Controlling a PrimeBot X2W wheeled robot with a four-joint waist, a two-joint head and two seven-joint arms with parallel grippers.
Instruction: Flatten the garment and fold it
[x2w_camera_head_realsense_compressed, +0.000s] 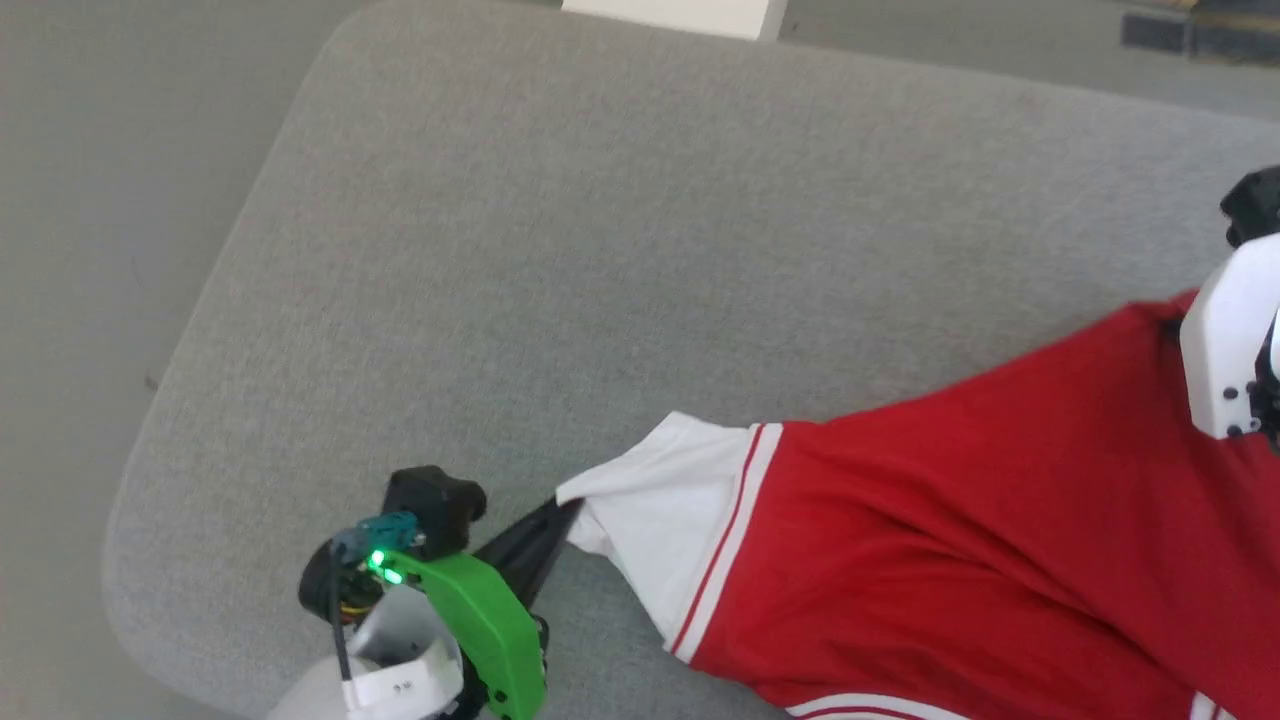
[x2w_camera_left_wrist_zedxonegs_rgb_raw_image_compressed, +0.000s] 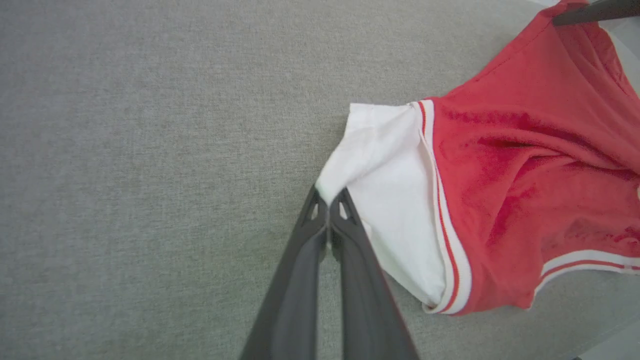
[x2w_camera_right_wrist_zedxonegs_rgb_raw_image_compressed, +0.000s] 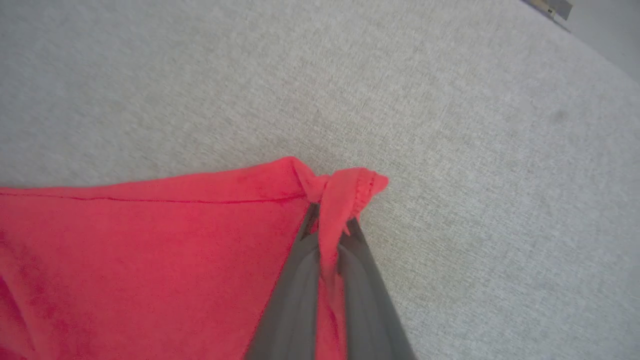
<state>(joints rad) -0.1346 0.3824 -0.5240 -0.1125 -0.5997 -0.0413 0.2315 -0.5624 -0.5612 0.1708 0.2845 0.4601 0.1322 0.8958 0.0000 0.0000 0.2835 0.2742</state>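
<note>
Garment (x2w_camera_head_realsense_compressed: 1000, 500) — lying on grey fabric surface (x2w_camera_head_realsense_compressed: 600, 250) | pale floor (x2w_camera_head_realsense_compressed: 100, 200) at left

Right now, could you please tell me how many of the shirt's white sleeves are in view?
1. The sleeve is at the left end of the shirt in the head view, its tip pinched by the left tool. A second may be hidden.

Head overhead, downward; wrists close; garment (x2w_camera_head_realsense_compressed: 1000, 500) shared.
</note>
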